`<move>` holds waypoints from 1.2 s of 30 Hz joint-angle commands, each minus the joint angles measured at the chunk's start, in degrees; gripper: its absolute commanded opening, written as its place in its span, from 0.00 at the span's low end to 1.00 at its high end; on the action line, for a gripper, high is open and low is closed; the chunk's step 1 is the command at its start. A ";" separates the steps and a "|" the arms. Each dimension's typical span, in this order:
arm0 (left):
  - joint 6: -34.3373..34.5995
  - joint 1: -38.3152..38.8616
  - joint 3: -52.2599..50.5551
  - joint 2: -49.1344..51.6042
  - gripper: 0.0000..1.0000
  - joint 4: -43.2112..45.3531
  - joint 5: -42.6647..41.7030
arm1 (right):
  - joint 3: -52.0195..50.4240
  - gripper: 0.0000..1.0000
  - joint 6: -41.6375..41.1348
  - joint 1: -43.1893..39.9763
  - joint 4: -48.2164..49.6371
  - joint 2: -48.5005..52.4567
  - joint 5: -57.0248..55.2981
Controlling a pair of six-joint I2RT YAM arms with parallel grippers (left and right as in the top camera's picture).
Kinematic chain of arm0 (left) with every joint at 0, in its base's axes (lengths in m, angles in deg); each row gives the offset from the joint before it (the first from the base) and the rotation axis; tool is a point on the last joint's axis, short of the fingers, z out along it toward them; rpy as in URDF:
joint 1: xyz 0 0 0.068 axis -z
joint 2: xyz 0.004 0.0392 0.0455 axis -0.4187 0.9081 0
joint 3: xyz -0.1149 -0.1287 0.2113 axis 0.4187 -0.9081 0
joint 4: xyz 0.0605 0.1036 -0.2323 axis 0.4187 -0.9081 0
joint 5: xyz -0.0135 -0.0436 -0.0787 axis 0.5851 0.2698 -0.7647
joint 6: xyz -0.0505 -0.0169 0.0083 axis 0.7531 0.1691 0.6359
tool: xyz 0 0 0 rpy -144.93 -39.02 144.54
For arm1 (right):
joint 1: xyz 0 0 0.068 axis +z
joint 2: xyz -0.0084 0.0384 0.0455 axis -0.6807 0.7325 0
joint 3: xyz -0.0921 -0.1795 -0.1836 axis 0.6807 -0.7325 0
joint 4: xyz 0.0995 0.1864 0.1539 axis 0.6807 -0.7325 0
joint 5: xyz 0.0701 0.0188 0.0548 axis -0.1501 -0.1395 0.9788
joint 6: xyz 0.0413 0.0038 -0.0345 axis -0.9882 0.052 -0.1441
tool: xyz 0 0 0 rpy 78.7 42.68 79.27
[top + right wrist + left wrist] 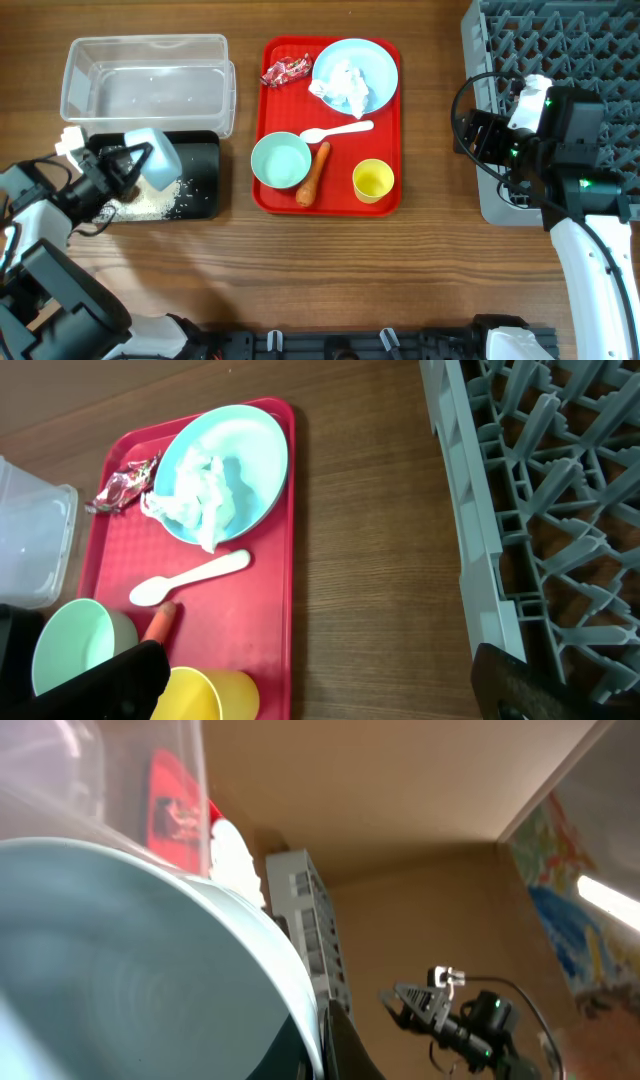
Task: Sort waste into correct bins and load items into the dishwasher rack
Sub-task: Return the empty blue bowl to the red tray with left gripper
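Spillage judged the chief hazard: loose white rice (155, 200) heaped in the black bin (205, 165) close to its 6 o'clock wall, and, if swung off toward the rack too soon, could have shed clinging grains from the pale blue bowl (155, 152) onto the table. Feared next, a slip: pinched by the rim alone in the left gripper (128, 165), jaws closed on it, and tipped steeply on edge. Looked smooth, glossy and curved where filling the left wrist view, so likely to have twisted in so thin a hold. Hung over the black bin's 9 o'clock half, at 6 o'clock of the clear bin (225, 90); could not tell whether fully emptied. Right gripper (472, 135) spread wide with nothing between its fingers, poised at the 9 o'clock edge of the dishwasher rack (560, 40). Lying on the red tray (345, 200), at 3 o'clock of the bins: plate (378, 60) bearing crumpled tissue (342, 85), candy wrapper (286, 70) at its 9 o'clock, white spoon (335, 130) at its 6 o'clock, then second bowl (281, 160), carrot (314, 172) and yellow cup (373, 181) along the 6 o'clock side
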 commanded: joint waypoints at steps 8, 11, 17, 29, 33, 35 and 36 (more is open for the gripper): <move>6.03 25.40 13.92 -17.03 0.04 1.14 33.11 | 1.29 1.00 0.68 0.17 0.28 0.28 -1.01; 6.82 38.42 14.71 -19.06 0.04 5.46 51.63 | 1.29 1.00 0.70 0.17 0.28 0.28 -1.01; 1.92 61.57 14.67 -13.46 0.04 12.90 90.31 | 1.29 1.00 0.70 0.17 0.26 0.28 -1.01; -5.42 71.73 14.69 9.33 0.04 28.00 104.37 | 1.29 1.00 0.72 0.17 -0.90 0.28 -1.05; -5.20 70.86 14.67 12.17 0.04 28.22 104.37 | 1.29 1.00 0.72 0.17 -1.25 0.28 -1.44; -5.20 70.75 14.67 12.61 0.05 27.76 104.35 | 1.29 1.00 0.72 0.17 -1.22 0.28 -1.44; -5.20 70.75 14.67 12.83 0.07 27.54 104.32 | 1.29 1.00 0.70 0.17 -1.25 0.28 -1.44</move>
